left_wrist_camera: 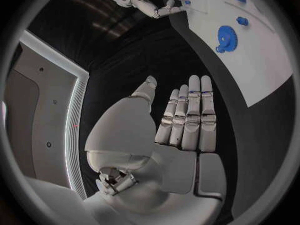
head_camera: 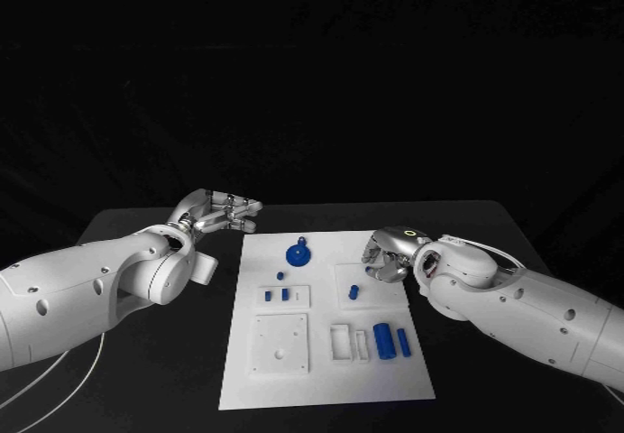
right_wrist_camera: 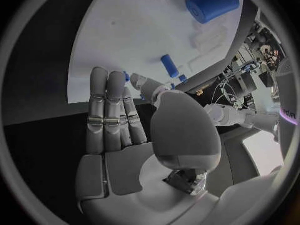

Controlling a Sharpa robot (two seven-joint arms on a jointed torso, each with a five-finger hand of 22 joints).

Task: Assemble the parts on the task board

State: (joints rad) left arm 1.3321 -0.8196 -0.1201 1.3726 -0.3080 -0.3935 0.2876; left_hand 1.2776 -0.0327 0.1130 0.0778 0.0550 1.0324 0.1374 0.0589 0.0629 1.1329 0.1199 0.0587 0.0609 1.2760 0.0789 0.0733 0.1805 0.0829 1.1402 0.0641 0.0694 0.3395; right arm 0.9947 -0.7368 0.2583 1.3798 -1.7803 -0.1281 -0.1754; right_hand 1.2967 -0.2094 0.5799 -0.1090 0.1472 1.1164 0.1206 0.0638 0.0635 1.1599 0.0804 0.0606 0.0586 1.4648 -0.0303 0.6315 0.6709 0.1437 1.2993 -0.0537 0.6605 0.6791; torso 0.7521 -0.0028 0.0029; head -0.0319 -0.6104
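Right hand (head_camera: pixel 386 255): silver, many-fingered, held at the right edge of the white rectangular task board (head_camera: pixel 325 316), holding nothing. In the right wrist view its fingers (right_wrist_camera: pixel 106 110) lie straight and pressed side by side, the thumb apart from them, the palm facing the board.

Nearest part: a tiny blue piece, between the thumb tip and the fingertips; a little further off, towards the robot, a small blue peg (head_camera: pixel 353 291), standing in or lying on a raised white square; which cannot be told. The right wrist view shows a short blue cylinder (right_wrist_camera: pixel 169 65) just beyond the fingertips, probably the same peg.

Further out, towards the robot's body: a thick blue cylinder (head_camera: pixel 384 338) and a thinner blue bar (head_camera: pixel 403 341), side by side, long axes running along the board's length, that is, towards and away from the robot. Across the board from the hand: a blue toothed wheel with a small knob (head_camera: pixel 298 255), and below it 3 small blue pieces (head_camera: pixel 276 292).

Left hand (head_camera: pixel 224 213): beyond the board's far left corner, clear of it, holding nothing; in the left wrist view its fingers (left_wrist_camera: pixel 190 117) are straight and close together.

Judgement: the right hand is the nearer to the peg and to the 2 long parts; the wheel lies about midway between the 2 hands. A grasp of either long part would call for fingers closing across its axis. No part appears assembled yet.
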